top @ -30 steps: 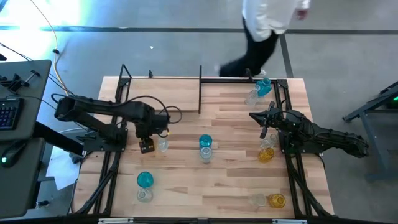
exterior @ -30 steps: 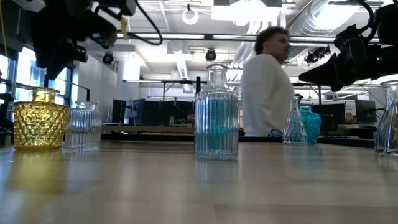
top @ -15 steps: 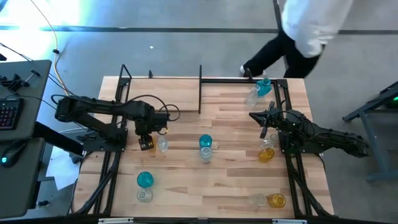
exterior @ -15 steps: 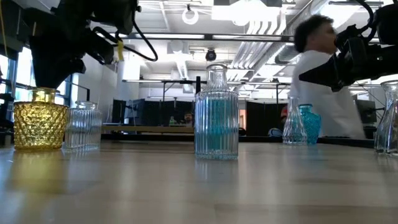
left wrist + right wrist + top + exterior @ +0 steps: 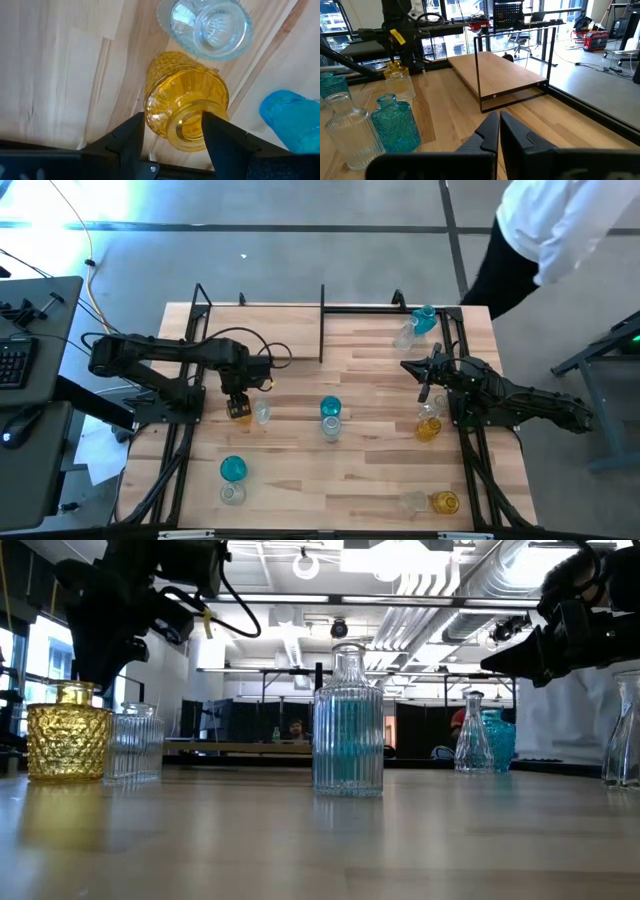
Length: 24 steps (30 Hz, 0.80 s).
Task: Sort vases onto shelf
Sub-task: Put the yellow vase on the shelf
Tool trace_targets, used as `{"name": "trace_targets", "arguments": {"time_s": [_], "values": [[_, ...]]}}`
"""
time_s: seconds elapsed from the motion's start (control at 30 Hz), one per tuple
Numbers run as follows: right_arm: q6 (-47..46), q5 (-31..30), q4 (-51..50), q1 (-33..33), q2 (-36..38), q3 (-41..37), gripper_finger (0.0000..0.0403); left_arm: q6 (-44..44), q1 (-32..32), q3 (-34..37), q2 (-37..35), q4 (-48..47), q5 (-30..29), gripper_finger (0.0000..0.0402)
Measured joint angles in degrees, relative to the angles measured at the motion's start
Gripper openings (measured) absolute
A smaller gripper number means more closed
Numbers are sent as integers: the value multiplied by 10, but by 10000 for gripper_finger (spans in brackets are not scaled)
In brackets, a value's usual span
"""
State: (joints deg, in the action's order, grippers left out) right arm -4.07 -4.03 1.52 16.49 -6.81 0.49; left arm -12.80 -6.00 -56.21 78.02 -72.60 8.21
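Your amber vase (image 5: 186, 102) stands on the table (image 5: 350, 480) beside a clear vase (image 5: 210, 27), well short of the shelf (image 5: 265, 330); your left gripper (image 5: 172, 131) hovers open just above its neck, fingers not visibly pressing. Your right gripper (image 5: 498, 131) waits closed by the right edge
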Motion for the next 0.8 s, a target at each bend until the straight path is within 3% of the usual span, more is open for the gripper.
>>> {"name": "trace_targets", "arguments": {"time_s": [0.8], "values": [[0, 0, 0, 0, 0, 0, 0, 21, 0, 0, 0, -10, 1, 156]]}}
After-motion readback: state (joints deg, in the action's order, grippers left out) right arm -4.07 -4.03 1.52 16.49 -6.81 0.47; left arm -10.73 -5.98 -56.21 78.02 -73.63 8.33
